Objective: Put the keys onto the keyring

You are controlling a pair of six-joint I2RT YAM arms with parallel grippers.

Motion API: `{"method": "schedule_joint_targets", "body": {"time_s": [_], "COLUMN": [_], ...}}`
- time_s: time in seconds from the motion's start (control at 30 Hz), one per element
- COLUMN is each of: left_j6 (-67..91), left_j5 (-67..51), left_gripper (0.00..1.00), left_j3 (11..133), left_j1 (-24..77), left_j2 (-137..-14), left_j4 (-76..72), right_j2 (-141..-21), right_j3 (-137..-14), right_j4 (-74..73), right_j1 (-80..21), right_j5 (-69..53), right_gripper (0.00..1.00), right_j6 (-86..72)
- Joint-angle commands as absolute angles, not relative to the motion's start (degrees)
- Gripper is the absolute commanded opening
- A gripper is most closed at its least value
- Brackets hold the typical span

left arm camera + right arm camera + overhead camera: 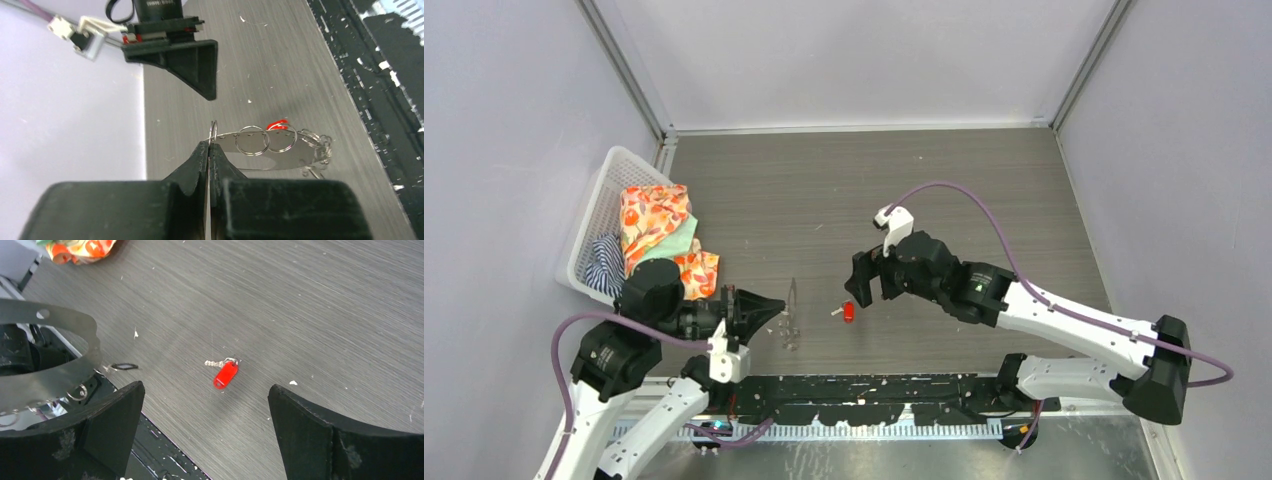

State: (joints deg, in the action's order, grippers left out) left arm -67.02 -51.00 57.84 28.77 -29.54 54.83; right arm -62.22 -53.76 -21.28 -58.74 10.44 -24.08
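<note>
The key (pixel 848 313) has a bright red head and a short silver end, and it lies flat on the grey table. In the right wrist view the key (pixel 226 375) sits just ahead of my right gripper (pixel 204 390), which stands wide open above it with nothing between its fingers. My left gripper (pixel 777 309) is shut on the keyring (pixel 791 318), pinching its thin wire edge and holding it upright off the table. In the left wrist view the keyring (pixel 285 159) stretches away from the left gripper (pixel 208 146), with small silver rings hanging on it. The key (pixel 276 125) shows red behind it.
A white basket (pixel 592 222) of patterned cloths stands at the left wall. A small dark ring (pixel 124 366) hangs from the keyring (pixel 50 382). The black base rail (pixel 874 395) runs along the near edge. Walls close in the table on three sides.
</note>
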Motion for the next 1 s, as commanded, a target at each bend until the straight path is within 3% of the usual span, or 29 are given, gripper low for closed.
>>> {"method": "schedule_joint_targets", "body": {"time_s": [0.0, 0.2, 0.63, 0.97], "left_j6": [-77.4, -85.1, -86.3, -71.0], "left_j5": [-51.8, -52.1, -53.5, -53.2], "left_gripper": [0.00, 0.00, 0.00, 0.00], "left_j3": [57.9, 56.6, 56.5, 59.5], "left_j1": [28.7, 28.7, 28.7, 28.7], "left_j2": [-27.5, -25.4, -24.0, -28.0], "left_j4": [55.5, 56.8, 57.1, 58.6], "right_j2": [-64.0, -66.6, -80.1, -67.0], "right_j3": [-54.3, -54.9, -53.8, -65.8], "right_j4": [-15.3, -15.4, -18.3, -14.2], "right_j1": [-61.7, -62.2, -63.2, -66.6], "right_j5": [11.9, 13.1, 16.2, 7.9], "right_gripper": [0.98, 0.98, 0.91, 0.91], "right_j6": [-20.2, -21.2, -40.7, -10.1]}}
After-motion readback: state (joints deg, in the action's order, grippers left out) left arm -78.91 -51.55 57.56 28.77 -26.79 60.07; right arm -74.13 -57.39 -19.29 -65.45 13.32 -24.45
